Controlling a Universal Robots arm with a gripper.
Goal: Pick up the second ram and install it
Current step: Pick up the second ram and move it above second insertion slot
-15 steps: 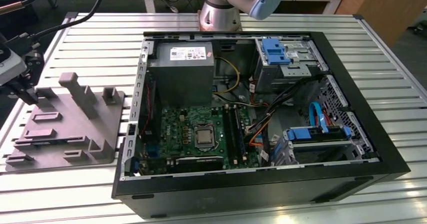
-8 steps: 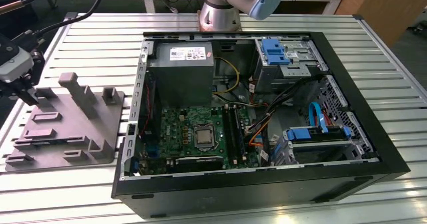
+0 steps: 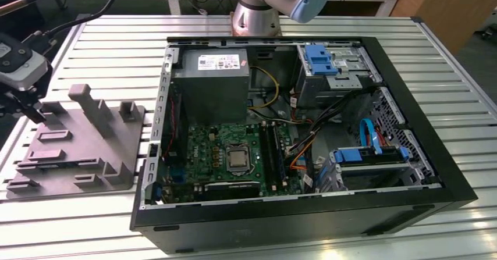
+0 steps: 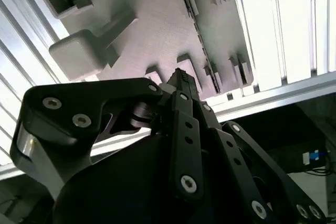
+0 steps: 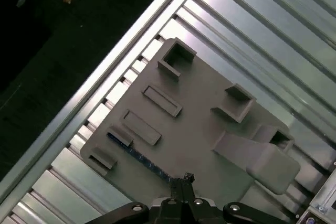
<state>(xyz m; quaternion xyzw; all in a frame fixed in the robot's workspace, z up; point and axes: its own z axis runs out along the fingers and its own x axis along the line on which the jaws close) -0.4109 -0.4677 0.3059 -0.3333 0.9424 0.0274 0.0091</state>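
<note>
The second ram (image 5: 137,156), a thin dark stick, stands on edge in a slot along one side of the grey fixture block (image 5: 199,124). My gripper (image 5: 185,180) hangs just over one end of that stick, its fingers drawn together with nothing visible between them. It does not touch the stick. In the exterior view the gripper (image 3: 36,118) is at the far left, above the block's (image 3: 85,149) back left corner. In the second wrist view the gripper (image 4: 181,76) points down at the block (image 4: 157,19).
An open computer case (image 3: 295,219) lies on the slatted metal table (image 3: 435,50), to the exterior view's right of the block. Inside are the motherboard (image 3: 225,155), memory slots (image 3: 272,149), a power supply (image 3: 209,85) and cables. The arm's base (image 3: 256,10) stands behind the case.
</note>
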